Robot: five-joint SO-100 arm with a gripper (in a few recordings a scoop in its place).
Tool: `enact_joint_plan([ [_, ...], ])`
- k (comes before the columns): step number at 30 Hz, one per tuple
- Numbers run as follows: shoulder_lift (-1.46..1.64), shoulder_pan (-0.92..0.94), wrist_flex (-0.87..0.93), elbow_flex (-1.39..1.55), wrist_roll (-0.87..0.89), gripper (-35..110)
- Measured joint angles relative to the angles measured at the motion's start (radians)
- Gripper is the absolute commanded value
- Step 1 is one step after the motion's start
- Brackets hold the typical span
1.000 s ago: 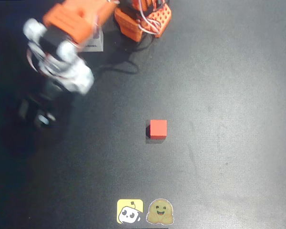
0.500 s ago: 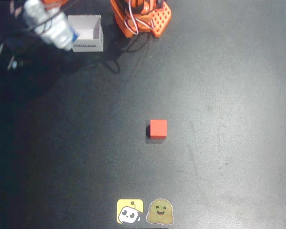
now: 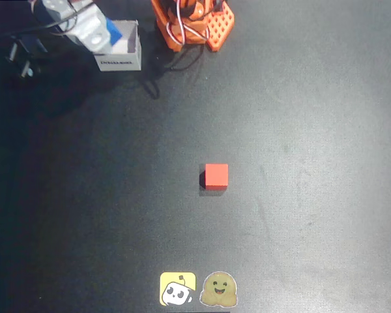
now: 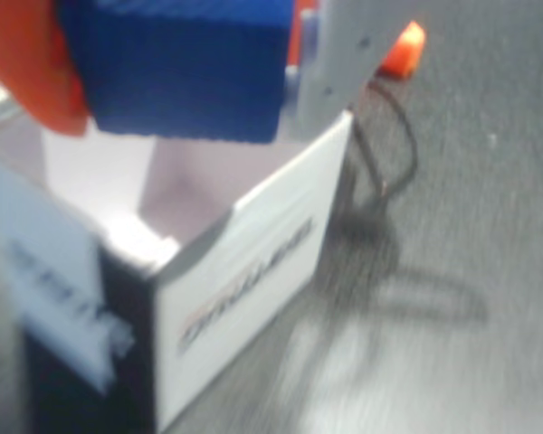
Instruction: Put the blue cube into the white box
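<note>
Gripper (image 4: 176,68) with the blue cube (image 4: 176,72) now over the white box (image 3: 120,49), seemingly just above its opening.

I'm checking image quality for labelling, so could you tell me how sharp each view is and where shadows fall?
Overhead view: sharp; the red cube casts a short shadow to its left. Wrist view: soft and motion-blurred, the print on the white box smeared, the blue cube close and fuzzy, cable shadows on the table.

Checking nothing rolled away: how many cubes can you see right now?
2. The blue cube is held in the gripper above the open white box; the red cube sits alone mid-table in the overhead view.
</note>
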Motion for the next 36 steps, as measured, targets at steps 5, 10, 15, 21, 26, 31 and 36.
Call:
enact_joint_plan([
  [5,-0.018,0.003,0.003,0.002,0.0,0],
  [10,-0.032,0.003,0.003,0.006,0.008,1],
  [15,-0.044,0.003,0.003,0.008,0.012,12],
  [21,-0.044,0.005,0.003,0.008,0.009,22],
  [26,-0.048,0.023,0.003,0.015,0.009,25],
  [31,-0.048,0.038,0.003,0.02,0.003,23],
  [36,-0.037,0.034,0.003,0.02,-0.072,0],
])
